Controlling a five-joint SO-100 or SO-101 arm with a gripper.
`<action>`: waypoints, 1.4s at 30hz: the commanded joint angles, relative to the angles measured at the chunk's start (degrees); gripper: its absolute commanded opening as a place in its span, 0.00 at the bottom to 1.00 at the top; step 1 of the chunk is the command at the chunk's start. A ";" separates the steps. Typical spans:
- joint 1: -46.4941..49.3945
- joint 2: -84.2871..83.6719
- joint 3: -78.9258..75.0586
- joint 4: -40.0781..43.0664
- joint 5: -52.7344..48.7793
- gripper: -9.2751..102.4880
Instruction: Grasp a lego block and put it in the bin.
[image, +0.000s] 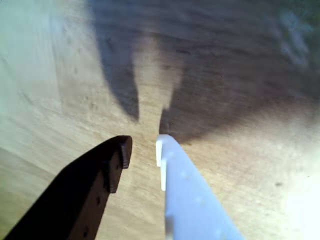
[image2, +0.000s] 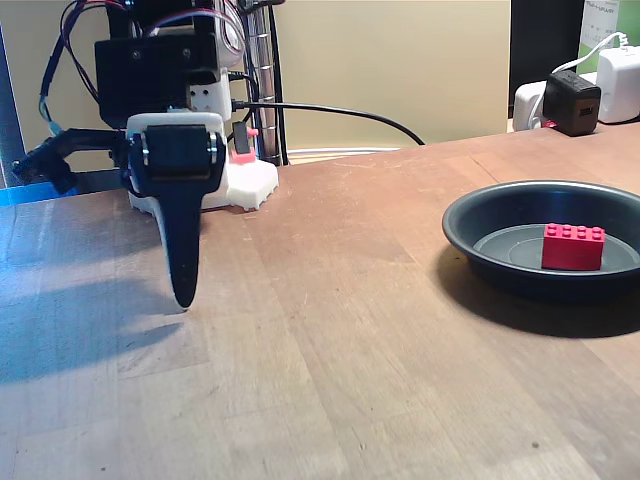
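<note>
While its two fingers stand a little apart with only bare wood between them, the claw (image: 143, 144) hangs just above the table (image: 240, 165), gripping nothing. In the wrist view a black finger (image: 107, 167) comes in from 7 o'clock and a white finger (image: 187, 190) from 5 o'clock, their tips pointing toward 12 o'clock, and their forked shadow lies on the wood ahead.

In the fixed view the claw (image2: 184, 295) points straight down at about 9 o'clock in the picture, seen edge-on as one dark tapering blade below a white housing. Its tip is very near the table (image2: 330, 330); I cannot tell whether it touches. The arm (image2: 160, 75) is folded low above it, with a bundle of wires at 11 o'clock, and the white base (image2: 250, 183) with a small pink-red part sits just behind, toward 12 o'clock. A black cable (image2: 330, 108) runs from there toward 2 o'clock.

Well apart from the claw, at 3 o'clock, the round dark pan (image2: 470, 230) rests on the table. The red brick (image2: 573, 247) lies inside it, studs up, on the flat bottom, toward the right side.

Behind the pan, at 1 o'clock, a black charger (image2: 572, 100) and white chargers (image2: 620, 85) sit at the table's back edge. A green-and-white label at the top right corner is too small to read.
</note>
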 joint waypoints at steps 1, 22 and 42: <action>-1.76 2.90 2.46 -0.09 3.52 0.08; -3.34 15.91 13.36 -0.09 7.38 0.08; -3.78 22.41 18.46 2.81 6.94 0.08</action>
